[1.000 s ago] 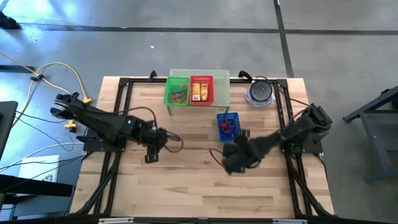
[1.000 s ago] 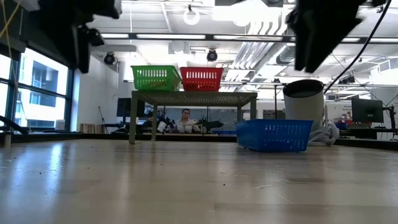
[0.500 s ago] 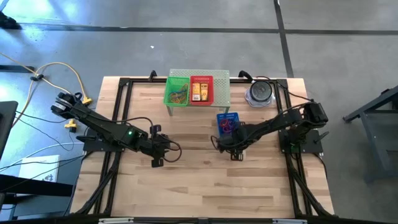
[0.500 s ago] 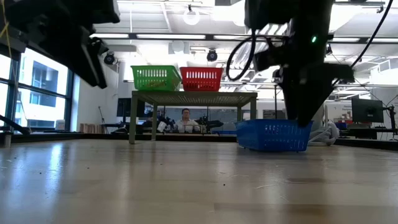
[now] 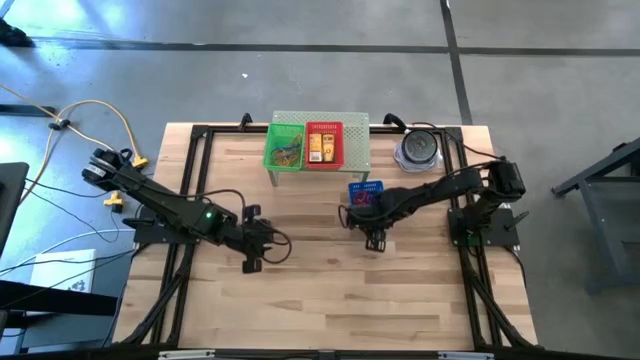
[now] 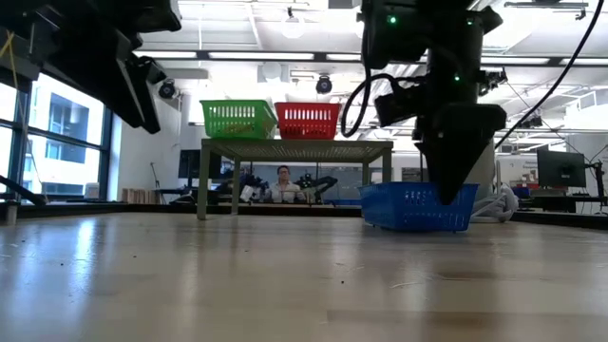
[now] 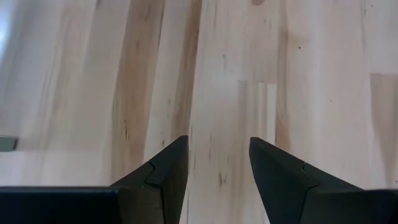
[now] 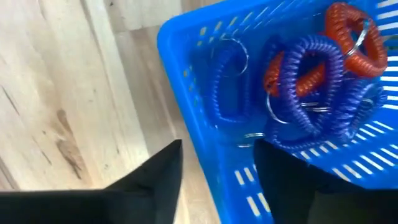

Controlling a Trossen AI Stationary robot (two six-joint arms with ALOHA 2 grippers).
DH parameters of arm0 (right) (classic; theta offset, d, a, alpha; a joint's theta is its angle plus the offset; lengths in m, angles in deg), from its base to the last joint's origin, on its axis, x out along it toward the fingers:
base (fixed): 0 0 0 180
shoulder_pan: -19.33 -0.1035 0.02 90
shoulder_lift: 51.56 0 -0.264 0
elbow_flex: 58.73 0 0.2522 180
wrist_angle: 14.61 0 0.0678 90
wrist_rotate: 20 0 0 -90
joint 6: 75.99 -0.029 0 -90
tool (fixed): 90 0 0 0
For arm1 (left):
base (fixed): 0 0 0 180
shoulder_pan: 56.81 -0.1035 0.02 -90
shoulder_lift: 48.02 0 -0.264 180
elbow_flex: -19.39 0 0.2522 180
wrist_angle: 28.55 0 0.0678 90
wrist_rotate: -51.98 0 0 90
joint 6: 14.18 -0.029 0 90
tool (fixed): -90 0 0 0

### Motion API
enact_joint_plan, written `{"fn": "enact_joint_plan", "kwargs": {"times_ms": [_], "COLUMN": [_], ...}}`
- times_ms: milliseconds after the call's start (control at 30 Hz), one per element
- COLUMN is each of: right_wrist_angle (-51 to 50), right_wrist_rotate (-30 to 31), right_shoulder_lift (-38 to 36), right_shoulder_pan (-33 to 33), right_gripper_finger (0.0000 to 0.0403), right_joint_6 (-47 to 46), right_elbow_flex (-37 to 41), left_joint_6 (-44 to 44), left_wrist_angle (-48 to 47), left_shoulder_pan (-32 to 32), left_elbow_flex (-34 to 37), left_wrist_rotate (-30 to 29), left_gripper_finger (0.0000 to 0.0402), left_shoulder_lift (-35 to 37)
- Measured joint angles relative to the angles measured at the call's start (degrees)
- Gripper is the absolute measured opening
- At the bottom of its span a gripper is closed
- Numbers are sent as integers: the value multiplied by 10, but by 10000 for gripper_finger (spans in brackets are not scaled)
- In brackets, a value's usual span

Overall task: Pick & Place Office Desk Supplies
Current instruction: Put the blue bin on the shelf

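Mostly the coiled loops (image 8: 311, 81), blue and red-orange, sat piled inside the blue basket (image 5: 364, 195) on the tabletop (image 5: 320, 290), just in front of the pale green shelf (image 5: 355, 140). More loops (image 5: 287, 153) lay in the green basket (image 5: 285, 145) on that shelf, and yellow-orange packets (image 5: 317, 147) in the red basket (image 5: 324, 144) touching it. Right gripper (image 8: 217, 168) hung over the blue basket's near wall, jaws parted with one finger on each side of the wall, nothing held. Left gripper (image 7: 217, 168) hovered above bare wood well apart from the baskets, jaws parted and empty. A grey round container (image 5: 418, 148) stood beside the shelf. In the low view a person (image 6: 282, 182) sat in the room beyond the shelf.
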Motion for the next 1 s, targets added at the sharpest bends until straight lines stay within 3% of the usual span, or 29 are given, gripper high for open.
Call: {"fn": "enact_joint_plan", "kwargs": {"times_ms": [333,767,1000], "right_wrist_angle": [6,-21,-101], "right_wrist_rotate": [1,-17,-27], "right_shoulder_lift": [2,-2,-2], "right_shoulder_pan": [3,-26,-84], "right_gripper_finger": [13,4,4], "right_joint_6": [45,9,-41], "right_elbow_flex": [0,-4,-70], "left_joint_6": [-13,-32,-32], "left_wrist_angle": [-1,-1,-1], "left_shoulder_pan": [12,11,11], "left_elbow_flex": [0,0,0], "left_wrist_rotate": [1,-2,-24], "left_gripper_finger": [162,162,162], "left_shoulder_lift": [0,-1,-1]}}
